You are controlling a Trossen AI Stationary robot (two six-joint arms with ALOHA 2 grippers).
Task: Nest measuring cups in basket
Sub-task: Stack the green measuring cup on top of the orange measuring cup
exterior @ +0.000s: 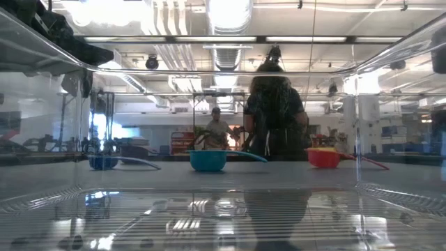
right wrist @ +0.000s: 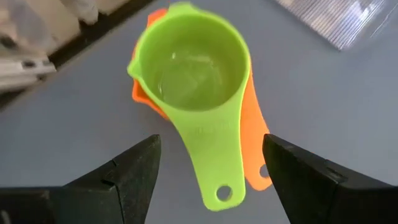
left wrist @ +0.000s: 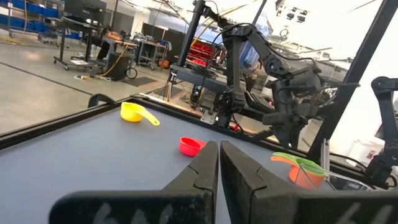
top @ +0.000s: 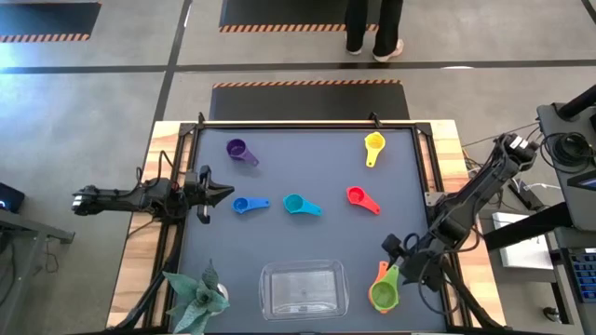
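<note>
The green cup (right wrist: 194, 68) sits nested in the orange cup (right wrist: 252, 124) at the table's near right (top: 384, 294). My right gripper (right wrist: 211, 142) is open and hovers over their handles (top: 399, 261), one finger on each side, touching nothing. The purple (top: 237, 150), yellow (top: 374, 143), blue (top: 244, 205), teal (top: 296, 204) and red (top: 358, 196) cups rest on the mat. The clear basket (top: 303, 287) stands at the near edge. My left gripper (top: 223, 193) is shut and waits just left of the blue cup, also seen in its own wrist view (left wrist: 218, 168).
A green-leaved toy plant (top: 196, 298) stands at the near left corner beside the basket. The table has a raised dark frame (top: 307, 123) round the mat. A person (top: 372, 28) stands beyond the far edge. The low view looks out through the basket's clear wall (exterior: 223, 209).
</note>
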